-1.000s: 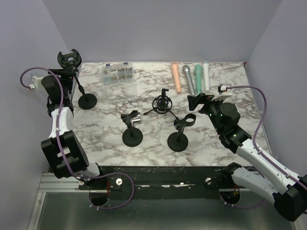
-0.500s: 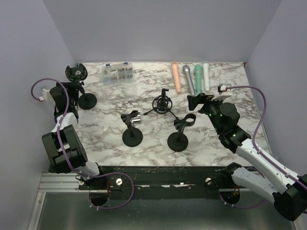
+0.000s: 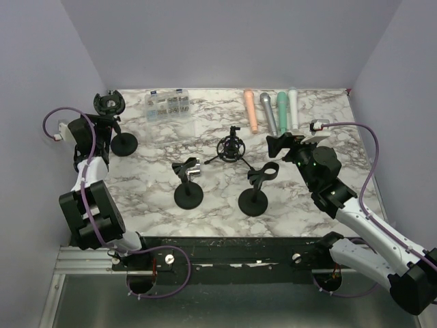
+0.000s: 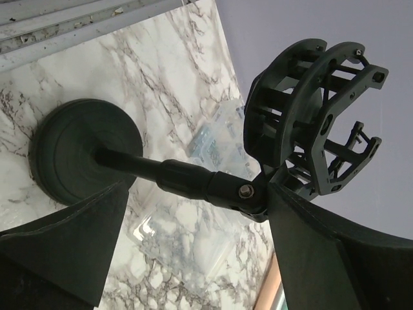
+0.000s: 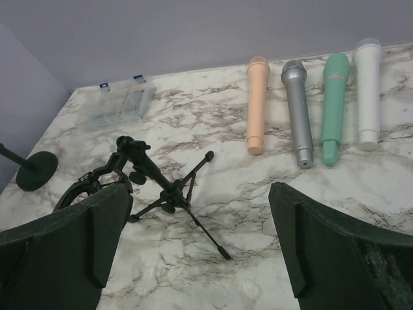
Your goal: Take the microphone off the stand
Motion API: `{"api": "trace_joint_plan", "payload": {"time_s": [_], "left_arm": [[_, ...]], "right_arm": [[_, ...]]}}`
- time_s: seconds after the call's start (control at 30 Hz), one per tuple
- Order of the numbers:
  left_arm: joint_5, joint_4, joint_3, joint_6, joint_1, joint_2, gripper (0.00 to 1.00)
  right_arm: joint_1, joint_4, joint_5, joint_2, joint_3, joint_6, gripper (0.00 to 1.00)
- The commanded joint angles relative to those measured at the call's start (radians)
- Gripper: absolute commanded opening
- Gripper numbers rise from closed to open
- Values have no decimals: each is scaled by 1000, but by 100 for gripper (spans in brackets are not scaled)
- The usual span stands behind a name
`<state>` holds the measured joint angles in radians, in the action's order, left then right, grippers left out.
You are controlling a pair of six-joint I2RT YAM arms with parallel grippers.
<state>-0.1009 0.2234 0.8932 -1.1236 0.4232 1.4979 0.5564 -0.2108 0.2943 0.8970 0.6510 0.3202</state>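
The tabletop (image 3: 150, 188) is showing white marble streaked with grey veins. At its 1 o'clock, four microphones are making a row of colours: the peach microphone (image 3: 251, 111), the silver-grey microphone (image 3: 268, 113), the mint-green microphone (image 3: 280, 109) and the white microphone (image 3: 293, 106). The shock-mount stand (image 3: 124, 144) at 10 o'clock, the tripod stand (image 3: 231, 148) at centre, and the round-base stands at 8 o'clock (image 3: 188, 196) and 6 o'clock (image 3: 253, 203) are all showing black. The organiser box (image 3: 168, 104) at 11 o'clock is looking clear with dark blue latches. A purple cable (image 3: 376, 147) is trailing along the white-and-black right arm (image 3: 362, 225). The walls (image 3: 225, 41) are reading pale lavender.
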Motion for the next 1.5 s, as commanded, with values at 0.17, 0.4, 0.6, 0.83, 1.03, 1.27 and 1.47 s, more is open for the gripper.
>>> {"api": "trace_joint_plan", "payload": {"time_s": [0.17, 0.4, 0.6, 0.83, 1.03, 1.27, 1.47], "left_arm": [[-58, -407, 69, 187, -34, -224, 93], [20, -411, -38, 222, -51, -475, 98], [-66, -431, 2, 288, -89, -567, 98], [-142, -319, 4, 470, -316, -647, 97], [-211, -196, -30, 590, -458, -742, 96], [-334, -200, -68, 654, -482, -921, 96], [-321, -293, -25, 677, -482, -1129, 97]], "right_arm": [[5, -15, 11, 37, -3, -3, 100], [5, 9, 5, 97, 24, -3, 100], [5, 71, -5, 106, 64, -8, 100], [5, 248, 38, 9, 132, 44, 100], [4, 473, 128, -130, 196, 93, 100], [5, 745, 162, -251, 354, 107, 100], [5, 908, 210, -283, 553, 74, 100]]}}
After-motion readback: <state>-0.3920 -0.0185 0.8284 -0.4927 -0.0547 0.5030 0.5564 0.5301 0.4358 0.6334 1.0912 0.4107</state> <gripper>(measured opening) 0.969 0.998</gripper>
